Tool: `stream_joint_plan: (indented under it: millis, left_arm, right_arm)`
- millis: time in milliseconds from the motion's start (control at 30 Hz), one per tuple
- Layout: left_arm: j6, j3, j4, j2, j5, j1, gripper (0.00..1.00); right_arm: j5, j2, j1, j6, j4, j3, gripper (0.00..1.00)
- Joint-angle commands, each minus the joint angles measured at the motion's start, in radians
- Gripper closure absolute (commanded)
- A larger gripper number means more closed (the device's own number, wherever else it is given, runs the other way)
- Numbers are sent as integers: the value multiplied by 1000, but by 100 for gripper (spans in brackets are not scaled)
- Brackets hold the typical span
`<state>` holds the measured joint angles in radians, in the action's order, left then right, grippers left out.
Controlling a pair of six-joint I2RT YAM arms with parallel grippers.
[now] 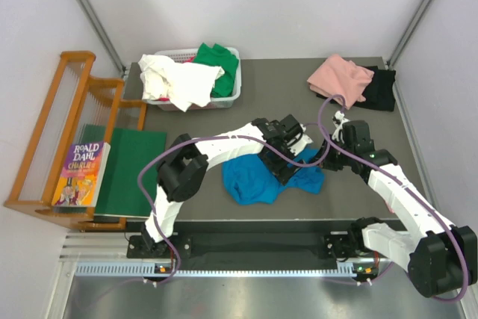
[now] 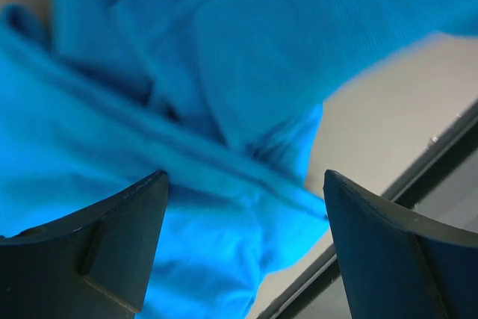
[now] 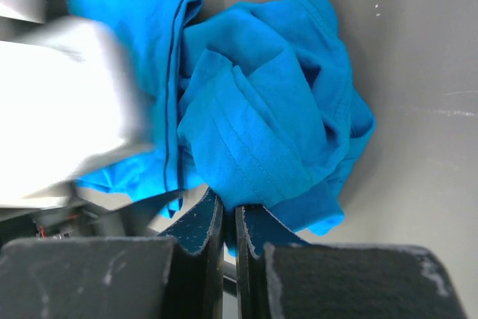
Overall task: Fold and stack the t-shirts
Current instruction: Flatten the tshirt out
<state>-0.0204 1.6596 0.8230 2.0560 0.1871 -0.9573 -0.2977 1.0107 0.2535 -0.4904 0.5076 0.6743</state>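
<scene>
A bright blue t-shirt [image 1: 256, 181] lies crumpled on the grey table near the front edge. My right gripper [image 3: 230, 213] is shut on a fold of the same blue t-shirt [image 3: 261, 117] and sits at its right side [image 1: 323, 159]. My left gripper [image 2: 243, 184] hangs open just above the blue cloth [image 2: 187, 95], with nothing pinched between its dark fingers [image 2: 119, 237]. In the top view it is over the shirt's upper middle [image 1: 287, 160]. A pink t-shirt [image 1: 340, 78] lies on a black one [image 1: 382, 89] at the back right. White [image 1: 179, 80] and green [image 1: 221, 63] t-shirts fill a basket.
The white basket [image 1: 237, 84] stands at the back left. A flat dark green board [image 1: 133, 171] lies at the left edge, beside a wooden rack [image 1: 45, 132] with a book [image 1: 79, 174]. The left arm shows as a white blur [image 3: 67, 102] in the right wrist view.
</scene>
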Motion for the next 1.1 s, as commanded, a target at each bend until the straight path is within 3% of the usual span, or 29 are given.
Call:
stream_joint_plan:
  millis: [0,167,333,433,667,933,1067]
  left_arm:
    - [-27,54,1,58,-21,-11,12]
    - [-24,43,-1,61,-35,-11,21]
    - [-12,0,-12,14,-60,8,50]
    - [0,-32,-7,-32,-74,40,57]
    - [39,-110,10,-190,-92,212,64]
    - [99,-46,71,-428,-159,443,64]
    - [86,-59,80,-491,-57,466,62]
  right_arm:
    - [-3,0,12,10,-35,27,100]
    - [-3,-4,12,15,-29,25,100]
    - [-8,-11,12,15,-32,18,100]
    - [-9,-9,12,16,-34,16,100]
    - [-14,-14,12,19,-29,30,100]
    - [-3,-14,10,23,-23,76,100]
    - [-29,-12,12,7,-24,111,100]
